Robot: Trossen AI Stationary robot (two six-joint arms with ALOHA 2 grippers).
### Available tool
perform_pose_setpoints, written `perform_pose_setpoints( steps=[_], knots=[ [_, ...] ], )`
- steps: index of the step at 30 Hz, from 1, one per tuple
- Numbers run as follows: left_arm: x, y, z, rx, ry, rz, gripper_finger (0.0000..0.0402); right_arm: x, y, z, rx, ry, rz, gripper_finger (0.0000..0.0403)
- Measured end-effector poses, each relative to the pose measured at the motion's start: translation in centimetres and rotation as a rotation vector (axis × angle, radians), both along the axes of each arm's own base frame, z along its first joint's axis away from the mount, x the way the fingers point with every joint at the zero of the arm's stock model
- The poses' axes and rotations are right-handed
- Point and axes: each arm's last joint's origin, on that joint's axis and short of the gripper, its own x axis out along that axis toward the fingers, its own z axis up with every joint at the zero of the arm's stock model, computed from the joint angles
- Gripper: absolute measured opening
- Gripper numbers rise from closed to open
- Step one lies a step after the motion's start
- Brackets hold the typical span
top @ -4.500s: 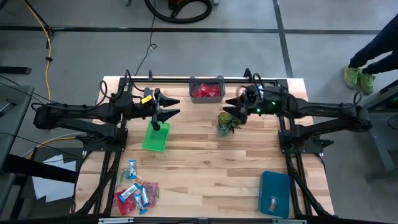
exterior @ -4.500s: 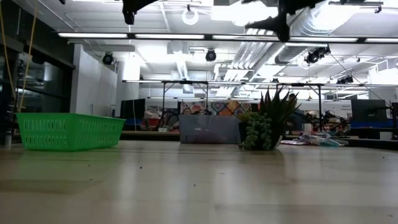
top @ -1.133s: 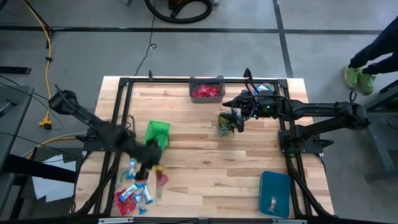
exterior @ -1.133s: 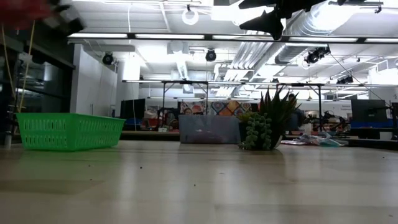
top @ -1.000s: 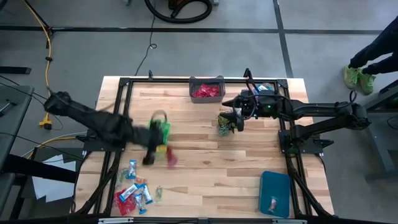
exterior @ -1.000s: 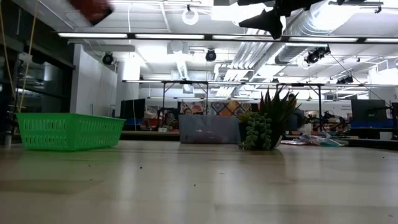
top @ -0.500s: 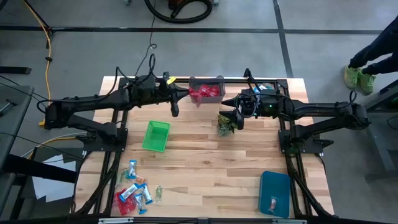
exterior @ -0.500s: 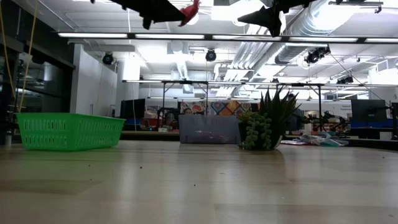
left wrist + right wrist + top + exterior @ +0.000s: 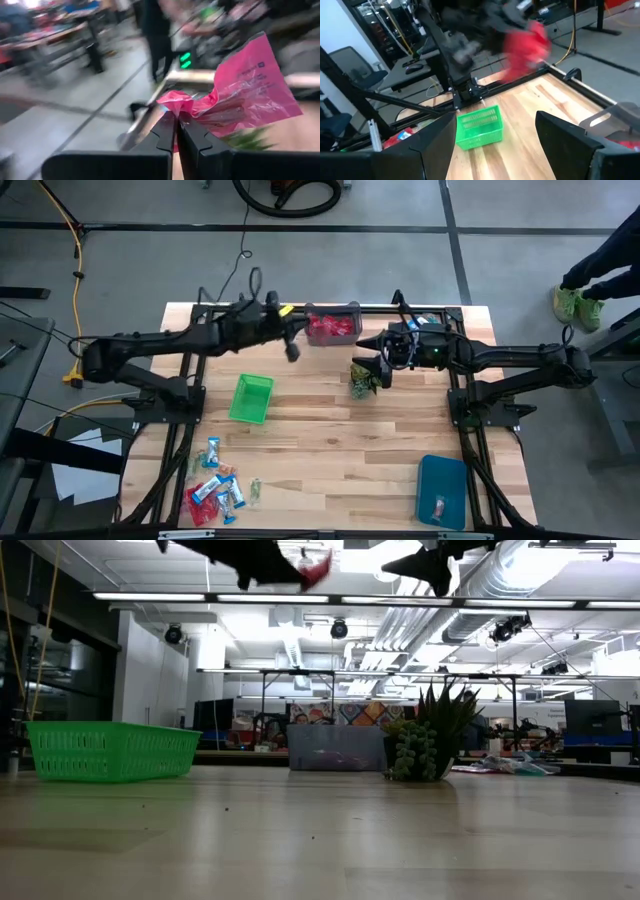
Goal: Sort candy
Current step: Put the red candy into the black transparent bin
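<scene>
While left pincer [image 9: 176,120] pinches pink candy [image 9: 240,90] beside grey bin's [image 9: 333,310] rim | right pincer [image 9: 495,132] spread.

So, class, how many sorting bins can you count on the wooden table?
3: a green mesh basket left of centre, a grey bin at the far edge, a flat teal tray in the near right corner.

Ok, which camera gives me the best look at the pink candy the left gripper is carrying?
The left wrist view: the pink candy fills the picture, pinched at one corner by the shut left gripper. The right wrist view shows it as a red blur in the air. The low view catches a red tip near the top edge. The high view barely shows it, beside the grey bin.
</scene>
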Motion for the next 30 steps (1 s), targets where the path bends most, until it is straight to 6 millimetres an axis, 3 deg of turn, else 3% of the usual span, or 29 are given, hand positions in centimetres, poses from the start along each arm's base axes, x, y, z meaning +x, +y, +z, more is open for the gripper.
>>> perform_pose_setpoints(
  steps=[6, 11, 15, 22, 30],
  knots=[
    [4.0, 6.0, -0.6, 0.005, 0.125, 0.084, 0.0, 0.0, -0.1, 0.2, -0.014, -0.019, -0.043, 0.0268],
    [6.3, 11.1, -3.6, -0.034, 0.276, 0.162, 0.0, 0.0, -0.1, 0.2, -0.012, -0.018, -0.043, 0.0268],
    [7.2, 13.8, -7.7, -0.118, 0.371, 0.215, 0.0, 0.0, -0.1, 0.2, -0.011, -0.018, -0.043, 0.0268],
    [7.6, 14.4, -13.1, -0.29, 0.525, 0.256, 0.0003, 0.0, -0.1, 0.2, -0.01, -0.018, -0.043, 0.0268],
    [7.9, 13.5, -13.8, -0.265, 0.615, 0.23, 0.0066, 0.0, -0.1, 0.2, -0.01, -0.019, -0.042, 0.0268]
  ],
)
